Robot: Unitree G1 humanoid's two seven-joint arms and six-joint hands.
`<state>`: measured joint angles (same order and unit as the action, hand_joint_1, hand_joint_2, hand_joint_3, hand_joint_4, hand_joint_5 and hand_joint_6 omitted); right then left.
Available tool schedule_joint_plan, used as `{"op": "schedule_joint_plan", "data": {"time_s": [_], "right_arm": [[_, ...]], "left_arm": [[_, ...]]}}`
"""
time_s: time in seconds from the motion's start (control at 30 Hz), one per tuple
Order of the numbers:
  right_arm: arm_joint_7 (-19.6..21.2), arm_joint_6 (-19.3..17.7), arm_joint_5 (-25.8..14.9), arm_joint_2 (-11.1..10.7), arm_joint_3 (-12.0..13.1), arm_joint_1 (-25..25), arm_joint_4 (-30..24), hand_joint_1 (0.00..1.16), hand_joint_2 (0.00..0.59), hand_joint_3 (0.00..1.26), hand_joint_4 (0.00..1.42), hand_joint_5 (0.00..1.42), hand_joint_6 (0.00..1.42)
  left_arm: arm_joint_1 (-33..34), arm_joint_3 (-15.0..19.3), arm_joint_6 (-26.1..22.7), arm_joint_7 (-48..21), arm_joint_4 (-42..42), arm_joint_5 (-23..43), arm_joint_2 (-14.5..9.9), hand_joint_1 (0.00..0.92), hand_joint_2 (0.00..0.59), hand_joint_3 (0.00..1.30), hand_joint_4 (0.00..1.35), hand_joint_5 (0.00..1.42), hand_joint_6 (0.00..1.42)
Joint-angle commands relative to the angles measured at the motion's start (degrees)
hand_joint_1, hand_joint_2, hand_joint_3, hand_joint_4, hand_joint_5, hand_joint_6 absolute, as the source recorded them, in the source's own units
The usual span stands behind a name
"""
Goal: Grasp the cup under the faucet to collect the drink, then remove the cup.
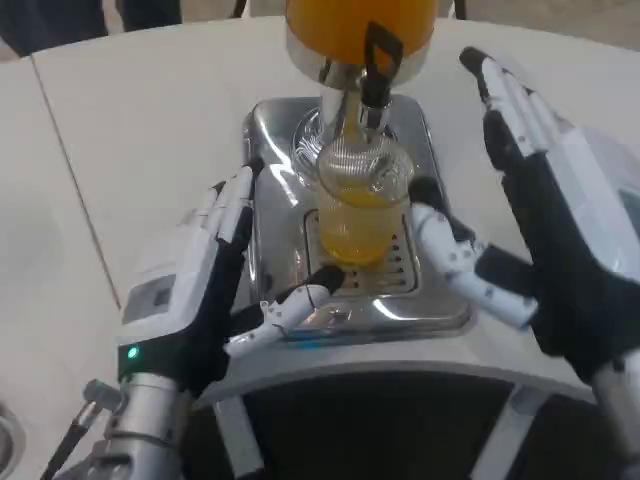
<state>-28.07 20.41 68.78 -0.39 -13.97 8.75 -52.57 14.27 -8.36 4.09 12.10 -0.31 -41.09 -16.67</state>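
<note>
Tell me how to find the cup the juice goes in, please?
Look for the big orange drink dispenser at the top middle of the white table. Right below its black faucet, on the shiny metal drip tray, stands the cup. It is the only clear ribbed thing there, partly filled with yellow-orange drink, between the left robot hand and the right robot hand.
</note>
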Motion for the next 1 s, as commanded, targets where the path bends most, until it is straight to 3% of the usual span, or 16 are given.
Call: {"op": "schedule_joint_plan", "data": {"time_s": [0.03, 0.17, 0.4, 0.63, 0.77, 1.0], "right_arm": [[0.8, -7.7, -0.3, -6.3, 0.7, -6.3, 0.0, 0.46, 0.54, 0.0, 0.0, 0.0, 0.0], [2.5, -10.3, -2.6, -7.8, 2.6, -10.1, 1.3, 0.5, 0.517, 0.0, 0.0, 0.0, 0.02], [2.5, -16.2, -0.1, -12.2, 4.6, -11.5, 0.6, 0.54, 0.481, 0.0, 0.0, 0.0, 0.02], [1.6, -20.2, -3.2, -14.8, 8.1, -20.9, -2.8, 0.54, 0.461, 0.0, 0.0, 0.0, 0.02], [2.3, -22.1, -4.3, -15.0, 9.6, -25.6, -4.7, 0.55, 0.447, 0.0, 0.0, 0.0, 0.02], [1.6, -23.6, -3.9, -13.9, 11.4, -28.5, -5.4, 0.55, 0.441, 0.0, 0.0, 0.0, 0.02]], "left_arm": [[1.3, -1.1, 1.0, 0.7, 2.1, 1.1, 0.9, 0.162, 0.109, 0.0, 0.0, 0.03, 0.08], [3.0, -1.3, 1.8, 0.4, 4.6, 3.6, 1.7, 0.202, 0.095, 0.0, 0.0, 0.03, 0.07], [5.6, -2.2, 2.6, 1.3, 7.9, 4.8, 2.8, 0.224, 0.089, 0.0, 0.0, 0.03, 0.07], [7.2, -2.5, 3.6, 2.2, 10.2, 5.7, 3.7, 0.225, 0.086, 0.0, 0.0, 0.03, 0.07], [9.1, -2.4, 3.9, 2.7, 13.2, 7.1, 4.8, 0.224, 0.08, 0.0, 0.0, 0.03, 0.07], [13.4, -2.7, 5.3, 4.9, 19.3, 8.1, 6.9, 0.274, 0.07, 0.0, 0.0, 0.03, 0.08]]}}
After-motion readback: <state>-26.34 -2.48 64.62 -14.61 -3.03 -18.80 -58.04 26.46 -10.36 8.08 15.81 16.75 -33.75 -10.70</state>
